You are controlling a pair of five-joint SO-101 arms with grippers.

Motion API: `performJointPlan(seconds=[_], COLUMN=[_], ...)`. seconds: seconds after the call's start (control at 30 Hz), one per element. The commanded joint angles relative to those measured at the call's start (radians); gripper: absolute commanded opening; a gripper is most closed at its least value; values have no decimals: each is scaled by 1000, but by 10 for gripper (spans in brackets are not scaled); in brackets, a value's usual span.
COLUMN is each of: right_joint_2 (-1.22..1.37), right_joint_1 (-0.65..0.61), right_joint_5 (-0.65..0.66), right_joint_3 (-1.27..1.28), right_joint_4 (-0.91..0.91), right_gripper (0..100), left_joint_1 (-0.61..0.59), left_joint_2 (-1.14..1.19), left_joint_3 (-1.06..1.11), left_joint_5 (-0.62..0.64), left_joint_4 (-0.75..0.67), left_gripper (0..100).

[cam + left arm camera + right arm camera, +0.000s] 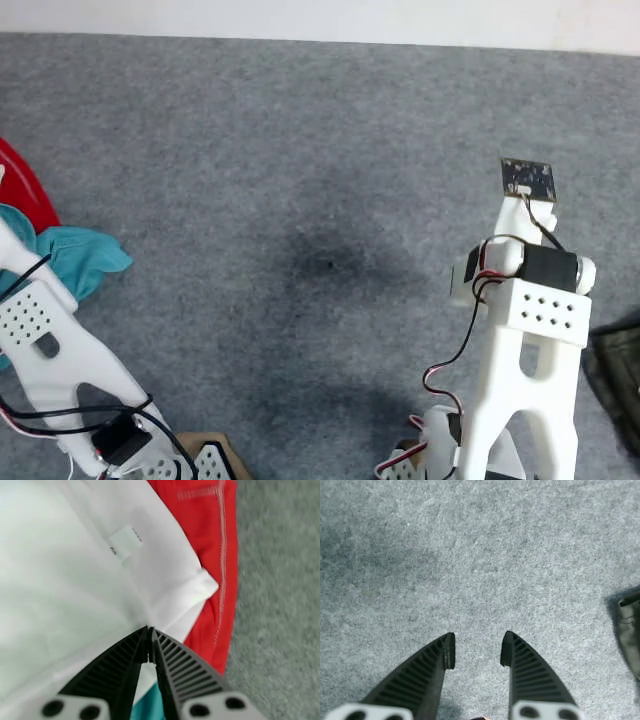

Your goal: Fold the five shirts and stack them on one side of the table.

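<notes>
In the left wrist view my left gripper (150, 630) is shut, its tips pinching a fold of the white shirt (65, 580). That shirt lies over a red shirt (215, 555), and a bit of teal cloth (145, 707) shows under the fingers. From above, the red shirt (22, 185) and a teal shirt (80, 255) sit at the table's left edge, beside the left arm (50, 350). My right gripper (477, 647) hangs open over bare grey felt, holding nothing. A dark shirt (631, 630) lies off to its side, also seen at the table's right edge as the dark shirt (615, 375).
The grey felt table (300, 150) stretches wide between the two arms. The right arm (525, 330) stands upright near the front right. A white wall strip (320, 18) borders the far edge.
</notes>
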Motion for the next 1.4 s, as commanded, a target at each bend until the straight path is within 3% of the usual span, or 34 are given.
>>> performJointPlan(seconds=[0.0,0.23,0.4,0.67,0.83,1.13,1.27,1.37], right_joint_2=[-13,-13,-13,-13,-12,-12,-12,-12], right_joint_1=[-7,-8,-8,-8,-8,-1,16,30], right_joint_5=[-12,-12,-12,-18,-106,-146,-146,-146], right_joint_3=[-5,-5,-5,-5,36,183,189,189], right_joint_4=[-13,-13,-27,-59,-124,-266,-272,-272], right_gripper=[158,158,158,158,158,158,158,158], left_joint_1=[39,191,381,819,1119,1600,1672,1633], left_joint_2=[-96,-228,-332,-404,-401,-401,-401,-401], left_joint_3=[-44,-44,-36,-36,-36,-35,-35,-16], left_joint_5=[0,2,3,81,143,149,149,149], left_joint_4=[46,264,285,285,285,273,236,232], left_gripper=[5,5,5,6,6,7,23,121])
